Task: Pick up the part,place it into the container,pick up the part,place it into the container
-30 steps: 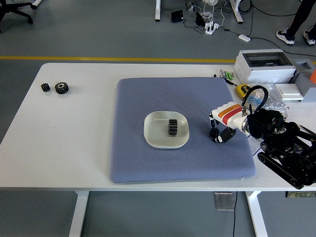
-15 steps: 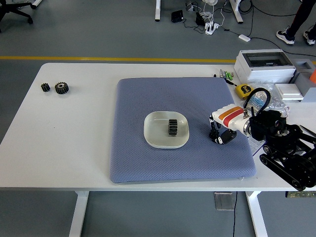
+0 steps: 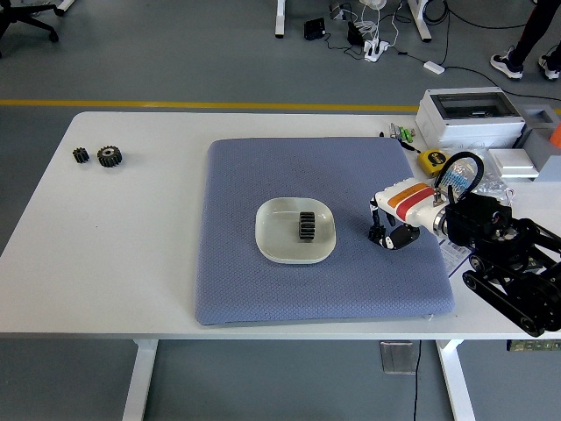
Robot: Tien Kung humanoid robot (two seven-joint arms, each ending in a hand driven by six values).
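Nearest the camera, the counter is showing its bare white front edge, with a blue mat lying across its middle, probably to cushion the parts and stop them rolling. On the right, the right hand is reaching in over the mat's right side, its dark fingers curling down around something small and dark close to the mat; it seems to be gripping a gear, though the piece is too small to make out surely. The left hand is not showing.

Just left of the hand, the white dish is sitting at the mat's centre, and a black gear is resting on edge inside it, so one half of the task is looking done. The dish is lying within easy reach of the right arm, which would suit a short sideways carry.

Farther back on the left, two more gears are lying side by side on the bare counter, well apart from the mat. At the far right corner, a white box and assorted clutter are crowding the counter.
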